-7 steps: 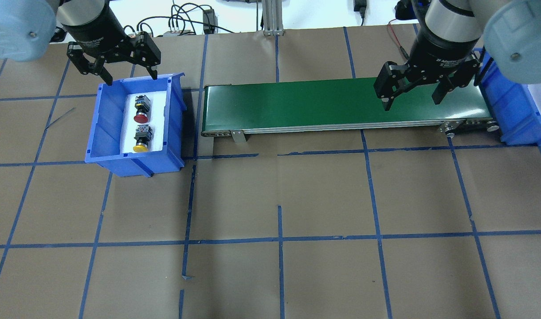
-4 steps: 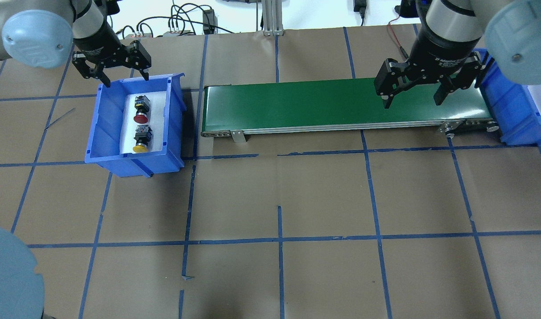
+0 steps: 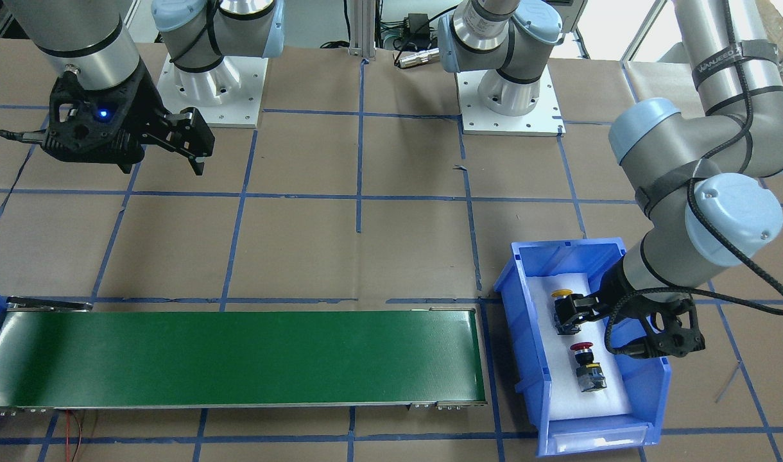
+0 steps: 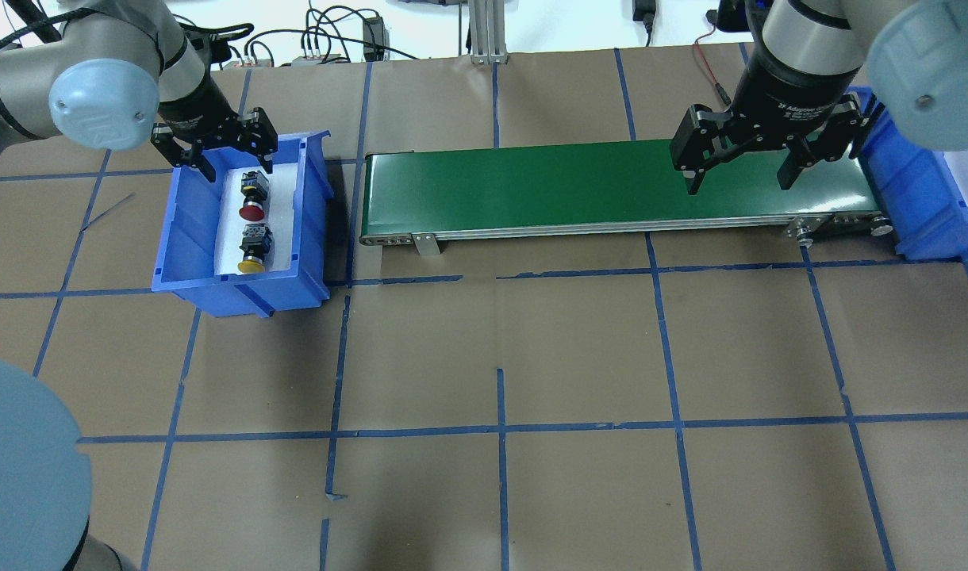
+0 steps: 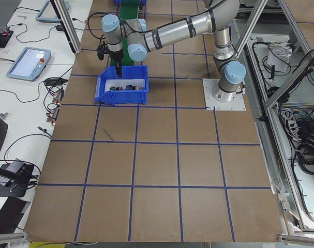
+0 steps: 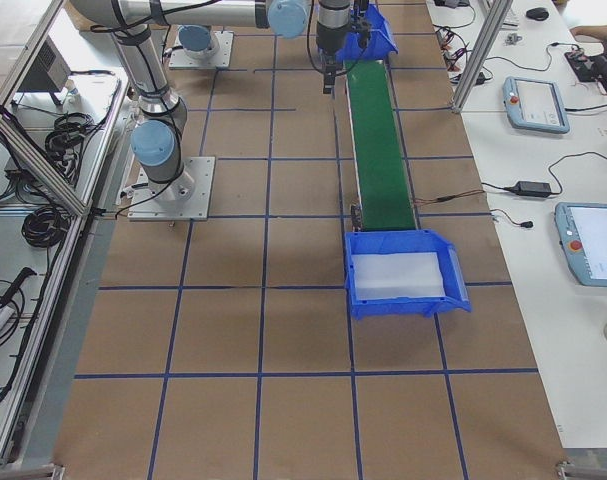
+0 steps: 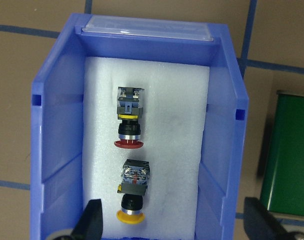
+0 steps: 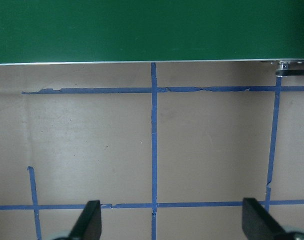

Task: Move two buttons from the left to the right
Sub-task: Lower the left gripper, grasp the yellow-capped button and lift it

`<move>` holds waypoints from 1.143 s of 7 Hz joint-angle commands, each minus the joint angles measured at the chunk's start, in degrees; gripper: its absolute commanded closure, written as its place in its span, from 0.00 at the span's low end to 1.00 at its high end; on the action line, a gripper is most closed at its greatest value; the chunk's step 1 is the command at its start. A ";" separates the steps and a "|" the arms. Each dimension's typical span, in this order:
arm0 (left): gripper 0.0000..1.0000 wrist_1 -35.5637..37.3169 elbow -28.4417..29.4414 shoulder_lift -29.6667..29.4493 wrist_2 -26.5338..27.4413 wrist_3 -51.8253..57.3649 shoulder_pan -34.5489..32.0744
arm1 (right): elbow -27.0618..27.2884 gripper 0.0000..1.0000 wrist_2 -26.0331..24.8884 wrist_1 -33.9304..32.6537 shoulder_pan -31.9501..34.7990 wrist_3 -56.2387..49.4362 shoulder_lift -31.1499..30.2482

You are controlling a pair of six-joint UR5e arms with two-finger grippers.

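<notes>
The red button (image 4: 251, 195) and the yellow button (image 4: 253, 249) lie on white foam in the left blue bin (image 4: 184, 238), with the red one farther from me. In the left wrist view the red button (image 7: 129, 122) lies above the yellow button (image 7: 133, 192). My left gripper (image 4: 236, 161) is open and empty, and hovers over the buttons in the bin; its fingertips (image 7: 91, 220) show at the bottom of its wrist view. My right gripper (image 4: 739, 176) is open and empty above the bare table on the near side of the green conveyor (image 4: 571, 186).
A second blue bin (image 4: 920, 198), lined with white foam, stands at the conveyor's right end; it also shows in the exterior right view (image 6: 403, 280). The brown table (image 4: 500, 357) carries a grid of blue tape. Cables lie along the far edge.
My left arm has swung down and forward, carrying its open gripper to over the buttons in the bin. The right gripper has barely moved.
</notes>
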 commanded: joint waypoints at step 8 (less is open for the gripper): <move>0.28 5.39 -10.97 0.90 3.61 0.83 1.22 | 0.23 0.00 -1.13 -0.94 -0.18 -1.05 -0.43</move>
